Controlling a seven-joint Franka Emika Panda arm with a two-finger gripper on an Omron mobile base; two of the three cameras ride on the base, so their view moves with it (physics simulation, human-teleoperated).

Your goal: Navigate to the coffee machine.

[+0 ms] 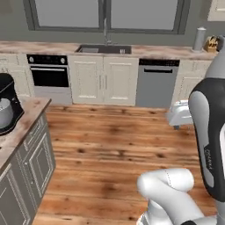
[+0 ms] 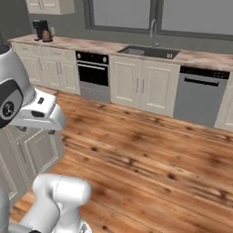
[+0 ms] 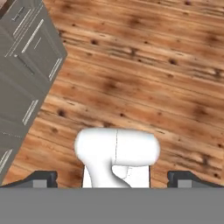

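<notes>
The coffee machine (image 2: 39, 28), small, tall and black, stands at the far left end of the back counter in the right base view, with a brown kettle (image 2: 46, 35) right beside it. It is far across the wooden floor from me. My gripper (image 3: 113, 179) points down at the floor beside the island cabinet; its two fingertips (image 3: 43, 178) stand wide apart, open, with nothing between them. The white hand (image 1: 179, 113) hangs above the floor in the left base view.
A grey island cabinet (image 1: 30, 162) with a black stand mixer (image 1: 6, 105) is close on my left. Along the back wall run the oven (image 1: 49, 74), the sink (image 1: 104, 48) and the dishwasher (image 1: 157, 83). Open wooden floor (image 1: 114, 145) lies between.
</notes>
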